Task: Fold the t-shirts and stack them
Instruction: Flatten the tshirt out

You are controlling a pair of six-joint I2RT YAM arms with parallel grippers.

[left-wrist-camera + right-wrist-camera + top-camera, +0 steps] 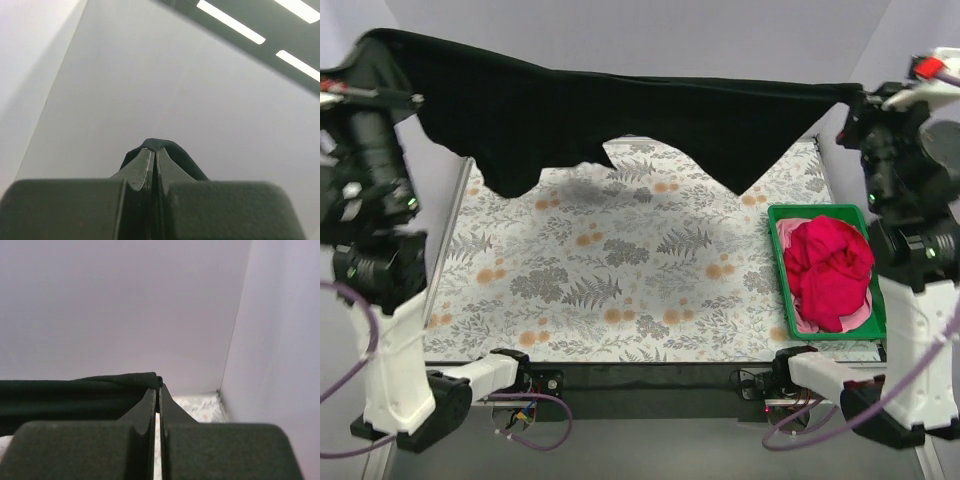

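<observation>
The black t-shirt (620, 110) hangs stretched high over the table between both arms, its lower edge dangling in two points. My left gripper (368, 42) at the upper left is shut on one end; in the left wrist view a fold of black cloth (177, 155) wraps over the closed gripper (154, 150). At the upper right, my right gripper (860, 95) is shut on the other end; the right wrist view shows the black t-shirt (75, 395) running left from the closed gripper (159, 387). The pinkish-red t-shirt (830, 265) lies crumpled in the crate.
A green plastic crate (778, 255) stands at the table's right side. A floral-patterned cloth (620, 270) covers the table. White walls enclose the back and both sides. Cables loop near both arm bases at the near edge.
</observation>
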